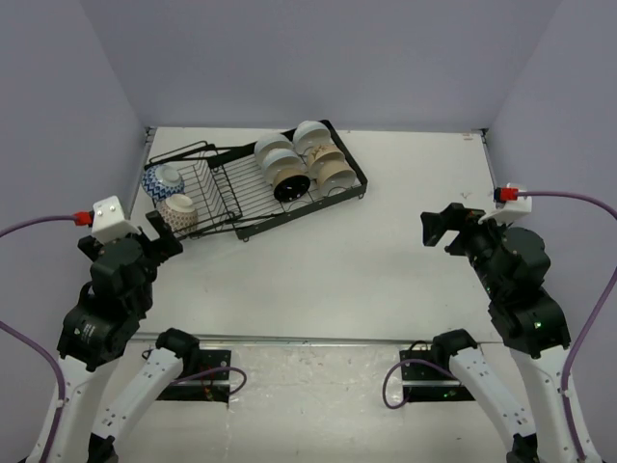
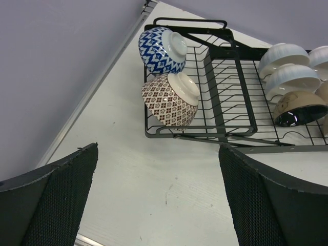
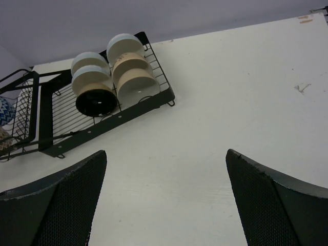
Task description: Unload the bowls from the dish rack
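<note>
**Q:** State of the left claw (image 1: 162, 236), and the bearing to its nearest bowl?

**A:** Wide, holding nothing. The brown bowl (image 1: 179, 212) lies at 1 o'clock, just beside it, on its side in the basket end of the rack (image 1: 217, 188). The blue bowl (image 1: 162, 180) sits touching it, at 12 o'clock.

**Q:** Rack orientation?

**A:** On the table (image 1: 386, 280), long axis roughly from 8 to 2 o'clock in the top view. The tray bowls (image 1: 304, 159), two rows on edge, occupy the 2 o'clock end.

**Q:** The right claw (image 1: 436, 229)?

**A:** Also wide and empty. The tray bowls lie at 10 o'clock, well apart.

**Q:** Which arm goes first?

**A:** Judged by reach, the left, on the brown bowl. No bowl is out yet.
</note>
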